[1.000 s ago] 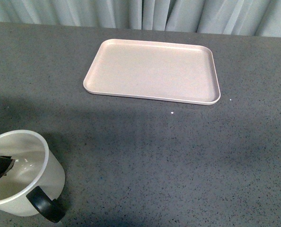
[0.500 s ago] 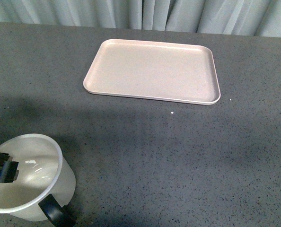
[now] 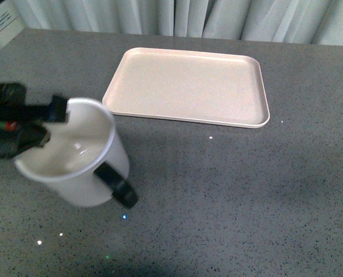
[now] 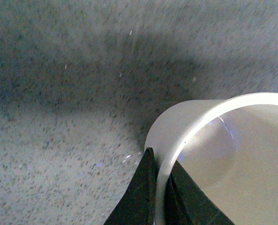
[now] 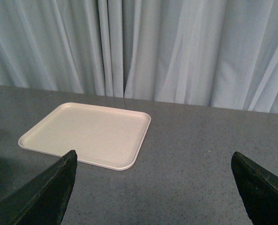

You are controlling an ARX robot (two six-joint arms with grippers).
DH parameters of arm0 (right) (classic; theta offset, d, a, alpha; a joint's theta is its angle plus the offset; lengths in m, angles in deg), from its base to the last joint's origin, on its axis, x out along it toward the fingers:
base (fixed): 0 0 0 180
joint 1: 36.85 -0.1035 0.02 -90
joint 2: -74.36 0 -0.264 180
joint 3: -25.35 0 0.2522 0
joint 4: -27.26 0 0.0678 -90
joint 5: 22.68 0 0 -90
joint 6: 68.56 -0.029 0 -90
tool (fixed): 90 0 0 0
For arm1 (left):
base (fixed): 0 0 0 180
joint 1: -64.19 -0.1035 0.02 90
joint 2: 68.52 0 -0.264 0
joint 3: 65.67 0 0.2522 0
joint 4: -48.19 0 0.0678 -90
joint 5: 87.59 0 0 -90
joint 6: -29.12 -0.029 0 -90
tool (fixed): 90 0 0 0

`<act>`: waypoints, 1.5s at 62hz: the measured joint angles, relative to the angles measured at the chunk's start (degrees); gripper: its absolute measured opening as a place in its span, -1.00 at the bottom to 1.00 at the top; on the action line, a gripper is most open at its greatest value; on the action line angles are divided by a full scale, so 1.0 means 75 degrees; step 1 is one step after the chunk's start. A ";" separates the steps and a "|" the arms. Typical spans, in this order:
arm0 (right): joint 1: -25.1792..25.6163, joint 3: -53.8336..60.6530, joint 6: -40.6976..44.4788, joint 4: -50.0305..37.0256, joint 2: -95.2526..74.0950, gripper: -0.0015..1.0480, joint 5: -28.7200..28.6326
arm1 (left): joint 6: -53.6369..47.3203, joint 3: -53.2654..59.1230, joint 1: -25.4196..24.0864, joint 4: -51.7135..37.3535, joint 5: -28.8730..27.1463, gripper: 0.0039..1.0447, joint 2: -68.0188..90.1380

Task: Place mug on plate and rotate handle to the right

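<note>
While clamping the left claw [image 3: 51, 120] on the rim of the white enamel cylindrical mug [image 3: 82, 173], holding it tilted aloft, short of the pale pinkish rectangular tray [image 3: 186, 86] ahead-right of the claw, placing and handle-turning pending.

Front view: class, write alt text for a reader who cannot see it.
The left gripper pinches the rim of a tilted white mug, its black handle pointing toward the camera and right. Behind it a bare pink plate lies on a grey table, with curtains beyond.
</note>
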 joint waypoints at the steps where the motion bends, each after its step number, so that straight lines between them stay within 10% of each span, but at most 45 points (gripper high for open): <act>1: 0.0000 0.0000 0.0000 0.0000 0.0000 0.82 0.0003 | 0.0012 -0.0093 0.0035 0.0006 0.0000 -0.97 0.0058; 39: 0.0000 0.0000 0.0003 0.0000 0.0000 0.82 0.0000 | 0.0157 -0.6178 0.1145 0.1341 -0.0536 -0.97 0.4549; 93: 0.0000 0.0000 0.0000 0.0000 0.0000 0.82 0.0000 | -0.0233 -0.7793 0.1221 0.1894 -0.0930 -0.97 0.6012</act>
